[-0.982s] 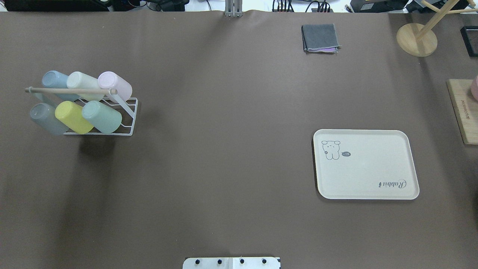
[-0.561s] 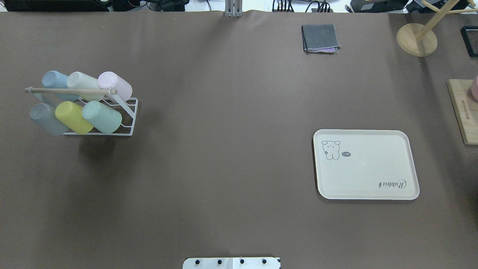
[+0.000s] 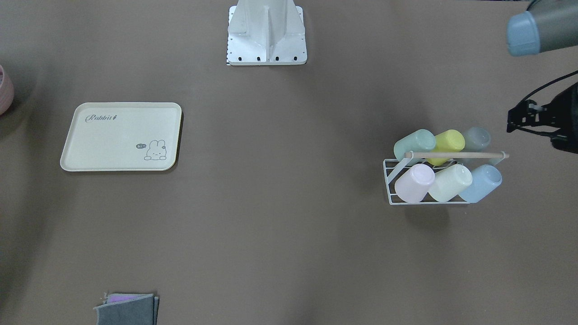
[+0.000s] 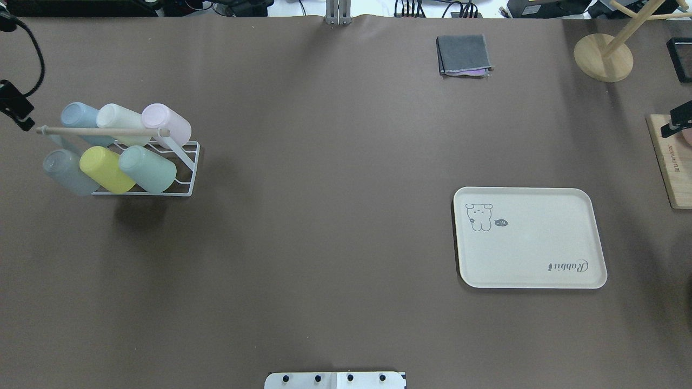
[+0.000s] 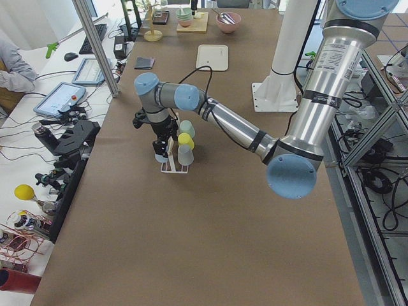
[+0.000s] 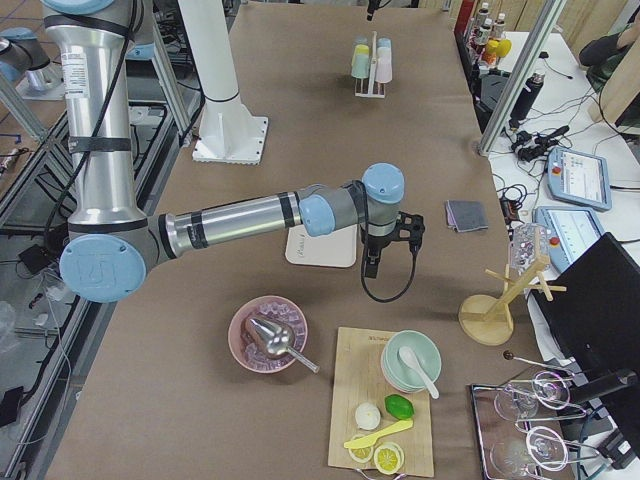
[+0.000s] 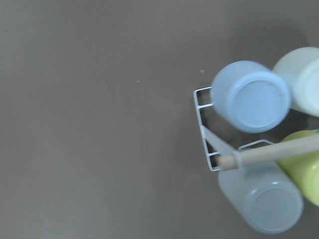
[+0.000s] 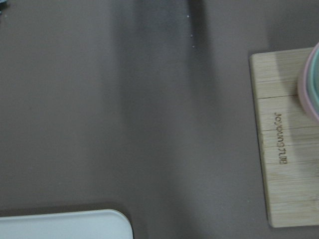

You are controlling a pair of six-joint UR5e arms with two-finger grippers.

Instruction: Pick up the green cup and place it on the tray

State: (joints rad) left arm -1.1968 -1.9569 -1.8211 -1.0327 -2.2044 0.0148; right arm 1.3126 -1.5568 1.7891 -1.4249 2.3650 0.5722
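Toward the right edge, on the robot's side: tray (image 4: pixel 540 243) lies flat, well apart from the cups. Just past it the right gripper (image 6: pixel 371 266) hangs over bare bench, between the tray and the wooden board (image 4: pixel 667 167) at the right edge. Its fingers are wide open.

By the left edge, mid-depth: white wire rack (image 4: pixel 195 167) with six cups tipped on it in two rows. Target green cup (image 4: pixel 147 169) sits in the near row, at the end toward bench middle, right beside the yellow cup (image 4: pixel 106 169), with the grey cup (image 4: pixel 67 172) past that. Over the rack's outer end hovers the left gripper (image 5: pixel 162 148), apart from the green cup. Its fingers are wide open too.

Far edge: folded grey cloth (image 4: pixel 464 54).
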